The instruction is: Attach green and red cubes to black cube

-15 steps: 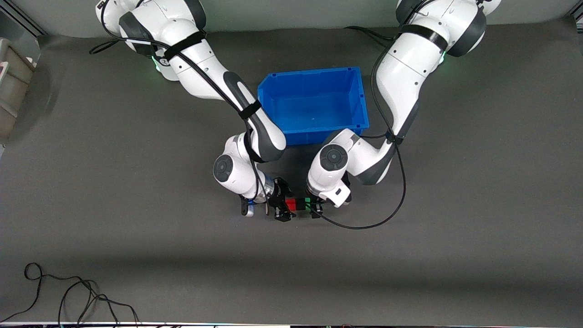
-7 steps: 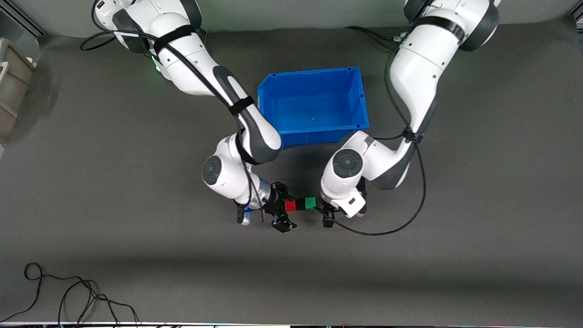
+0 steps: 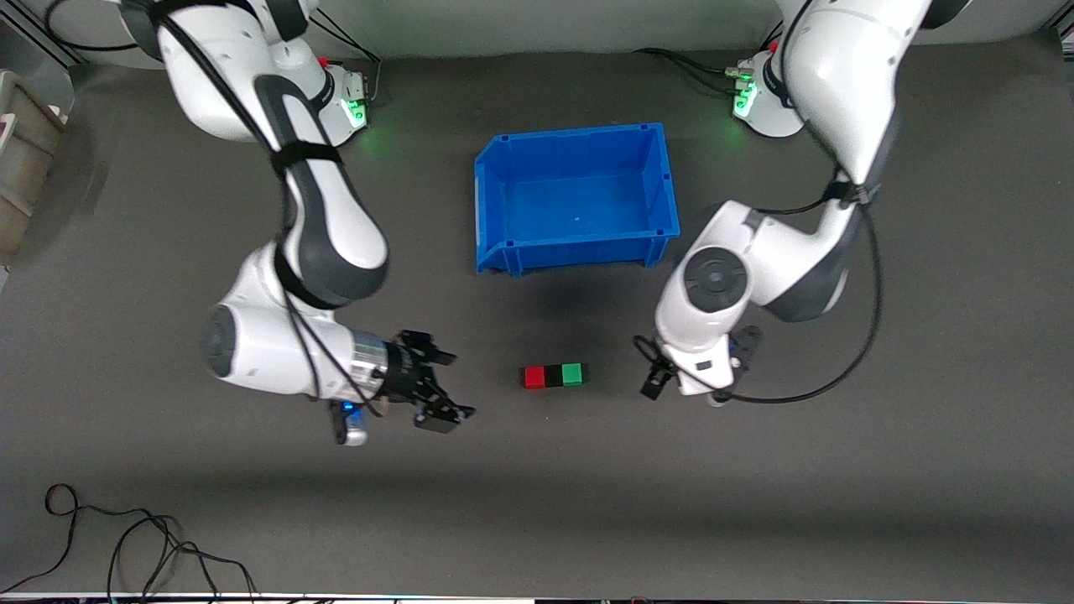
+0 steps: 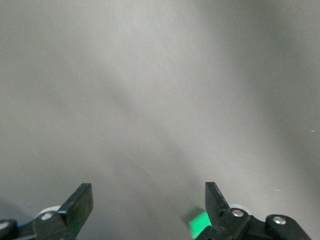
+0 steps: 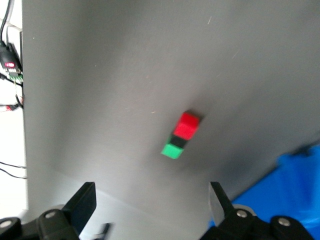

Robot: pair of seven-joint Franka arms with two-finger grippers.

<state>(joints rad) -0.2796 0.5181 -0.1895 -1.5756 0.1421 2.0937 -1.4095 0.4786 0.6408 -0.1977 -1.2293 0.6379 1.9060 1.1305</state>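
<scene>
The red cube [image 3: 534, 377], black cube [image 3: 553, 377] and green cube [image 3: 572, 374] lie joined in one row on the grey table, black in the middle. The right wrist view shows the same row: red cube [image 5: 189, 125], black cube [image 5: 179, 141], green cube [image 5: 172, 150]. My right gripper [image 3: 447, 388] is open and empty, apart from the row toward the right arm's end. My left gripper [image 3: 699, 362] is open and empty beside the green end. A corner of the green cube [image 4: 197, 225] shows by one fingertip of the left gripper [image 4: 147, 202]. Nothing sits in the right gripper [image 5: 150, 200].
An empty blue bin [image 3: 579, 252] stands farther from the front camera than the cube row; its corner [image 5: 295, 190] shows in the right wrist view. Loose black cables [image 3: 126, 545] lie at the near table edge. A beige object [image 3: 25, 151] sits past the table's edge.
Both grippers have pulled away from the cube row, each toward its own arm's end of the table. The three cubes stay joined on the table, untouched.
</scene>
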